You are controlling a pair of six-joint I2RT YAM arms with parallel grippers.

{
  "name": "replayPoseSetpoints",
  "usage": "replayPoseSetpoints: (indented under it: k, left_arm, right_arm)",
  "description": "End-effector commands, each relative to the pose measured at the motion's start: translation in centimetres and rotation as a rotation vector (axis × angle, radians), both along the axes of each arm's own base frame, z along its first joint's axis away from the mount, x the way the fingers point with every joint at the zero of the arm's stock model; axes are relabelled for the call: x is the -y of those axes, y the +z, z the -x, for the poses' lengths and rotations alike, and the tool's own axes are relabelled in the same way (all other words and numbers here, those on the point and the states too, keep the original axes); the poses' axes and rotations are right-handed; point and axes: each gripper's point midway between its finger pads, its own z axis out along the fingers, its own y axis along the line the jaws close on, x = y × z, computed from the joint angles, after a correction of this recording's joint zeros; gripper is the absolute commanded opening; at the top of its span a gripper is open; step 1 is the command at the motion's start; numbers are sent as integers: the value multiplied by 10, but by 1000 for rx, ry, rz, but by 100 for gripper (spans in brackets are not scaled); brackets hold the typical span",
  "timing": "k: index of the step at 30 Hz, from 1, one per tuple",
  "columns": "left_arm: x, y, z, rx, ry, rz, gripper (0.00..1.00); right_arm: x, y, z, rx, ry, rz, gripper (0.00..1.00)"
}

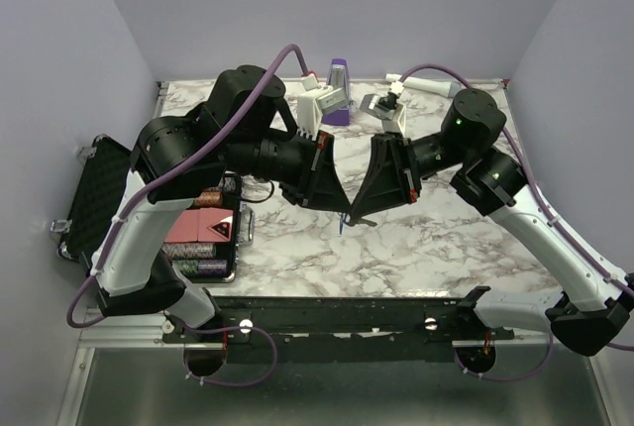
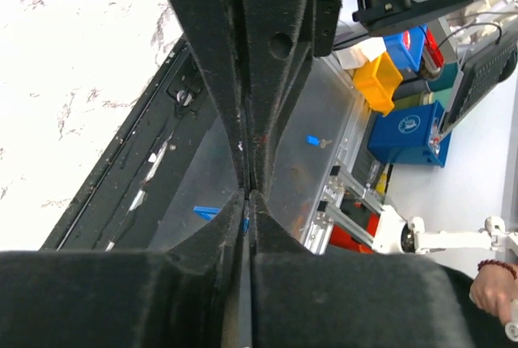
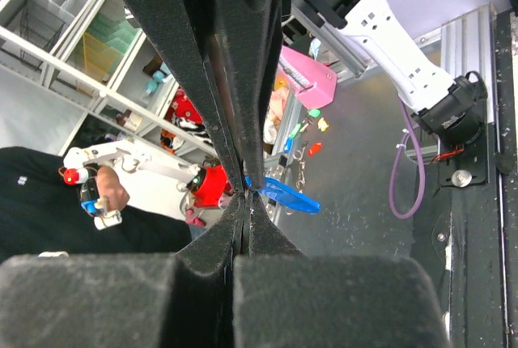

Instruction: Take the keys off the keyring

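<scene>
My two grippers meet tip to tip above the middle of the marble table (image 1: 446, 248). The left gripper (image 1: 339, 210) is shut, and a sliver of the blue key head (image 2: 244, 222) shows between its jaws. The right gripper (image 1: 356, 216) is shut tight against it. In the right wrist view the blue oblong key head (image 3: 287, 194) sticks out sideways from where the fingertips meet. A blue speck of the key (image 1: 343, 225) hangs below the tips. A metal key shows below the fingertips.
A purple metronome-shaped block (image 1: 339, 89), a white holder (image 1: 319, 107), a grey-white fixture (image 1: 384, 109) and a white cylinder (image 1: 428, 79) stand at the back. An open black case (image 1: 94, 188) and a tray of poker chips (image 1: 203, 240) lie at the left.
</scene>
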Motion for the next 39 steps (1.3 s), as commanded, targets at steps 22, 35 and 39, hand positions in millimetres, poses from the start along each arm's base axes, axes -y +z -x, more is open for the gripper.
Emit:
replayPoseSetpoints:
  k: [22, 35, 39]
  left_arm:
    - [-55, 50, -50, 159, 438, 293, 78]
    - [-102, 11, -97, 314, 558, 135, 80]
    - [-104, 17, -122, 300, 536, 152, 78]
  right_arm:
    - [-21, -3, -34, 36, -214, -40, 1]
    - [-83, -78, -122, -174, -386, 143, 1]
    - [-98, -90, -138, -253, -387, 192, 1]
